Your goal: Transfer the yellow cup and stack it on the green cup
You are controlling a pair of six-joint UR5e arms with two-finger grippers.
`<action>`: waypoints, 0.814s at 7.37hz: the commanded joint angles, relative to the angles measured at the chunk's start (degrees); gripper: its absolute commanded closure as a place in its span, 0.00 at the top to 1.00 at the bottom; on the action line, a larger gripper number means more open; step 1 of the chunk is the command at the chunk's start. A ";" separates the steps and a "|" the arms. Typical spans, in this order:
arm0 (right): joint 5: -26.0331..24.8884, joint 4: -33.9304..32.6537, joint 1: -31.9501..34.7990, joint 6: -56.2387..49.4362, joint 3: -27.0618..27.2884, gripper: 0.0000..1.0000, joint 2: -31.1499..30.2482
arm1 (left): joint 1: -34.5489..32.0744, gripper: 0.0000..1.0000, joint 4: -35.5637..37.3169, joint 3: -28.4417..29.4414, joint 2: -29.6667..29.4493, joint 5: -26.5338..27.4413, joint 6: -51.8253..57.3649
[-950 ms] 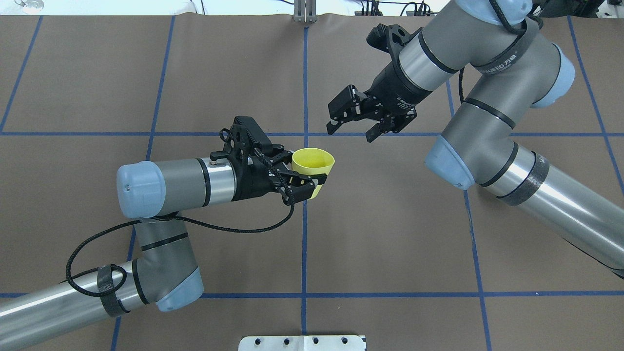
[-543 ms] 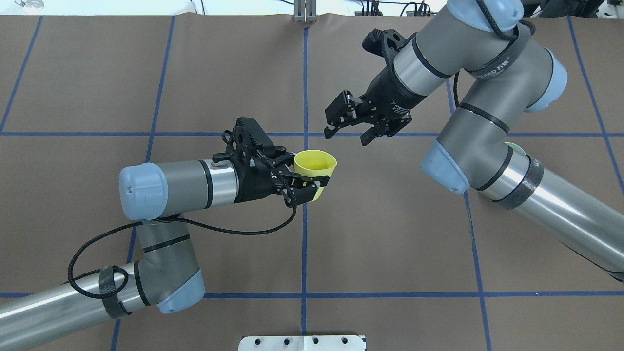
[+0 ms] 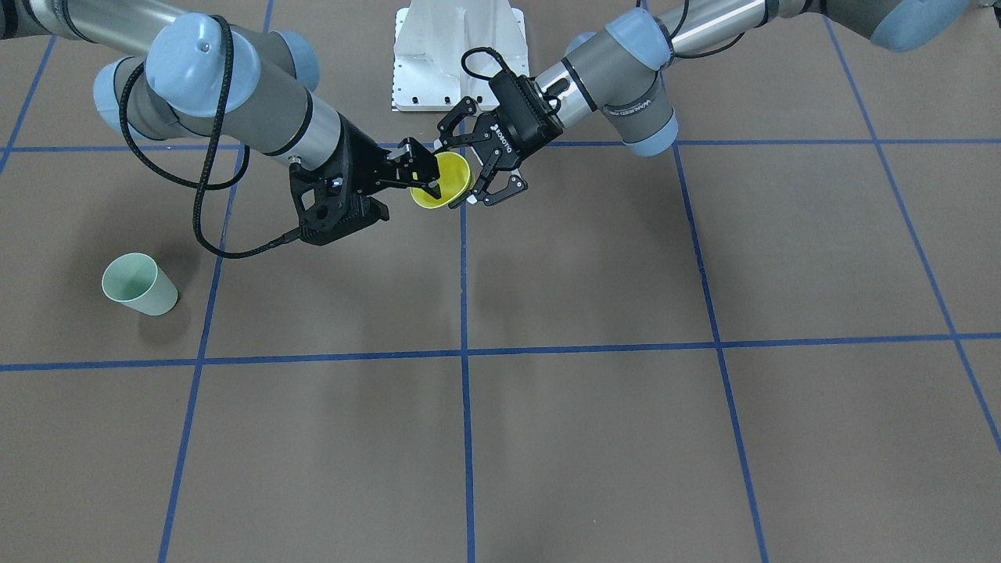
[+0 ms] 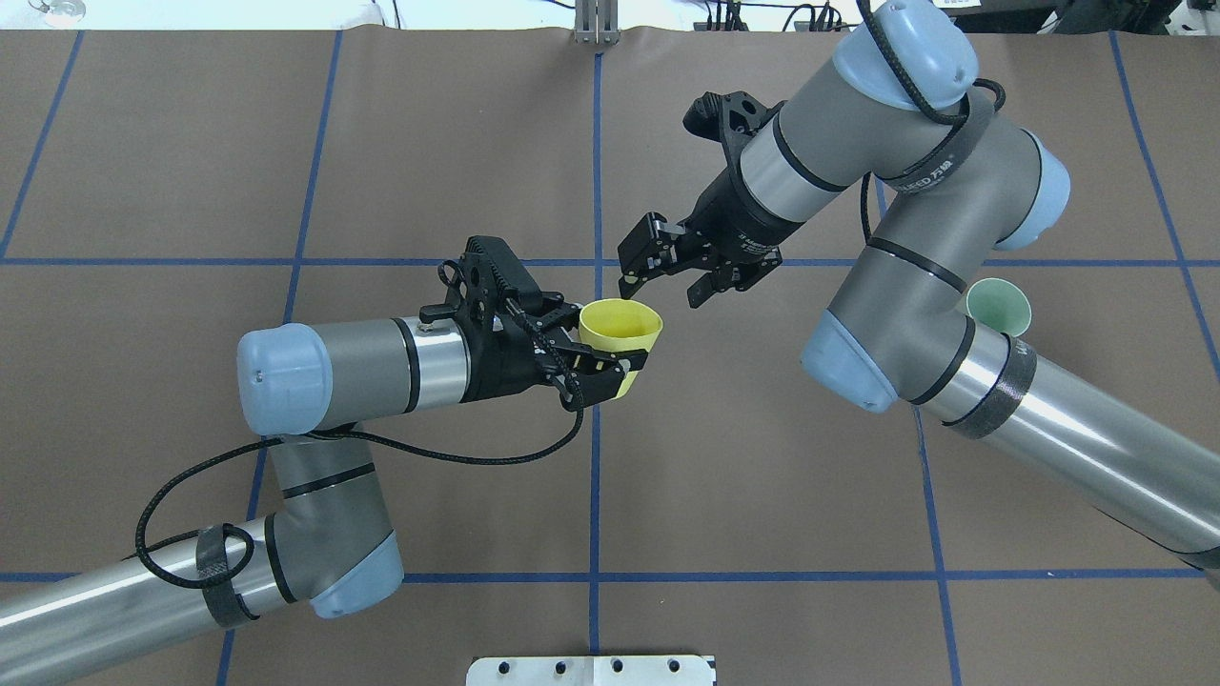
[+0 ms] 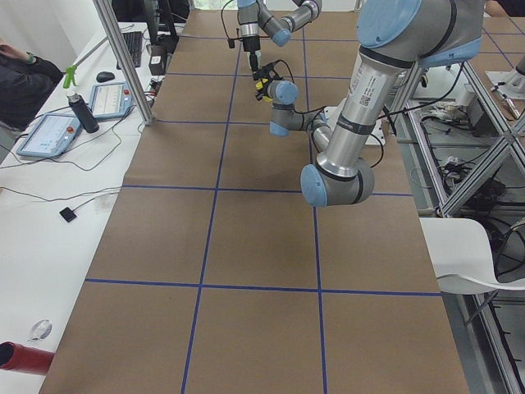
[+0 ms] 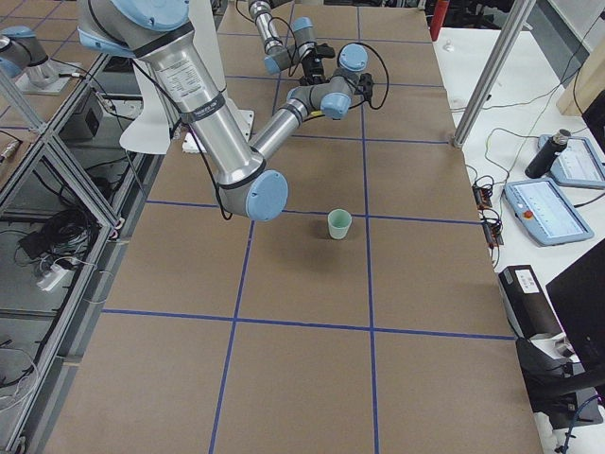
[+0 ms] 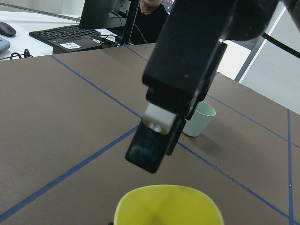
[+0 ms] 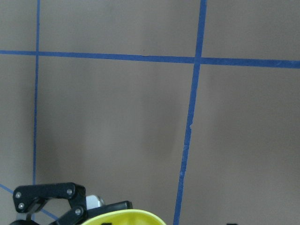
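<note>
Table (image 4: 762, 476) is seen covered w/ brown mat and blue tape grid. Right arm (image 4: 1048, 448) is stretched in from the overhead view's right, left arm (image 4: 362, 367) from its left; both are cut off at the frame edges. Left gripper (image 4: 600, 348) is clenched on the yellow cup (image 4: 620, 322), which is held mouth-up above the table's centre line, its lower wall masked by fingers. Right gripper (image 4: 660, 286) is spread wide just by the rim. Only one of its fingers is caught by the left wrist cam, and contact can't be judged. Green cup (image 4: 998, 305) is half hidden behind the right arm overhead. From the front it's seen whole, upright on the mat, well apart from the yellow cup.
</note>
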 commanded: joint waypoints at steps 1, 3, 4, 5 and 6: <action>-0.11 0.00 -0.41 0.00 -0.06 0.82 -0.38 | 0.05 0.00 0.00 0.07 -0.02 0.00 0.07; -0.11 0.00 -1.02 -0.08 -0.06 0.77 -0.38 | 0.05 0.00 -0.09 -0.10 -0.02 -0.09 0.07; -0.11 0.00 -1.11 -0.08 -0.06 0.77 -0.38 | 0.05 0.00 -0.09 -0.11 -0.02 0.00 0.07; -0.11 0.00 -1.29 -0.08 -0.06 0.77 -0.46 | 0.05 0.00 -0.09 -0.11 -0.10 0.00 0.16; -0.11 0.00 -1.55 -0.08 -0.15 0.76 -0.47 | 0.05 0.00 -0.09 -0.02 -0.54 -0.09 0.16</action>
